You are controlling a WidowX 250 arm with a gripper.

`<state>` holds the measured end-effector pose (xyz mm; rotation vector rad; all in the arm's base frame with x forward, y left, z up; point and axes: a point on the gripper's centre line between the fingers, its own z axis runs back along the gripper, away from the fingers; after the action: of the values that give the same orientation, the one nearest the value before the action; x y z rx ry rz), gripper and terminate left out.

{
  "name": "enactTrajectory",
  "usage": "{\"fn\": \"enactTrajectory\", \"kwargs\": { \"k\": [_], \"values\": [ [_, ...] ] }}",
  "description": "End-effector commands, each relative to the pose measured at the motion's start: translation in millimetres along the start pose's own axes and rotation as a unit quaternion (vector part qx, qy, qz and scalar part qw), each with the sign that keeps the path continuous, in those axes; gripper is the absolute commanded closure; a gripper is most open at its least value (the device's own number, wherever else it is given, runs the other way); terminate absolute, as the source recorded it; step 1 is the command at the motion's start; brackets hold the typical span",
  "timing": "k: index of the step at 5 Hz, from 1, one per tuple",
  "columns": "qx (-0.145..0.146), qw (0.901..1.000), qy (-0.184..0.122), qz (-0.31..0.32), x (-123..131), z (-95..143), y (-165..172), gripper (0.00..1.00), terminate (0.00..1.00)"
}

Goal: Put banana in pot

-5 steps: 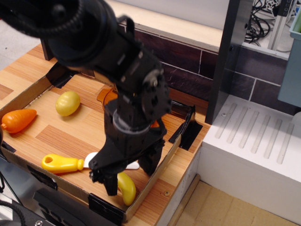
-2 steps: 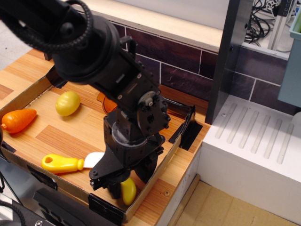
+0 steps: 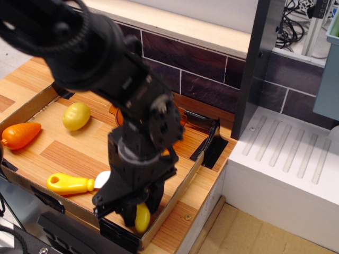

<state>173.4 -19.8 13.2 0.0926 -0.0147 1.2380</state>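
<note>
The yellow banana [image 3: 142,219] lies on the floor of the cardboard tray [image 3: 177,194], in its near right corner. My gripper [image 3: 140,210] is down over it, with a dark finger close against each side, so only the banana's lower end shows. The jaws look closed on the banana, which still rests low in the tray. The orange pot [image 3: 114,112] stands at the back of the tray. It is almost wholly hidden behind my arm, and only a sliver of its rim shows.
A yellow-green lemon-like fruit [image 3: 76,116] and an orange carrot [image 3: 20,135] lie at the tray's left. A yellow-handled white knife [image 3: 69,183] lies by the front wall, just left of the gripper. A white ribbed counter [image 3: 286,169] and a dark post [image 3: 254,69] stand to the right.
My gripper has moved down and a little left over the banana, and its fingers have drawn in around it. More of the banana is now covered. The other toys have not moved.
</note>
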Motion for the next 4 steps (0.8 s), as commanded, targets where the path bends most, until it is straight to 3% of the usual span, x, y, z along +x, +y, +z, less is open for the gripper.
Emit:
{"fn": "enactTrajectory", "kwargs": {
  "k": [1,2,3,4],
  "values": [
    [-0.028,0.9965,0.009,0.079,21.9,61.1,-23.8,1.0,0.0],
    [-0.051,0.9883,-0.01,0.143,52.0,80.3,-51.1,1.0,0.0],
    [-0.038,0.9833,-0.002,0.178,79.8,82.6,-74.3,1.0,0.0],
    [-0.032,0.9798,-0.013,0.197,97.0,72.6,-89.9,1.0,0.0]
  ]
}}
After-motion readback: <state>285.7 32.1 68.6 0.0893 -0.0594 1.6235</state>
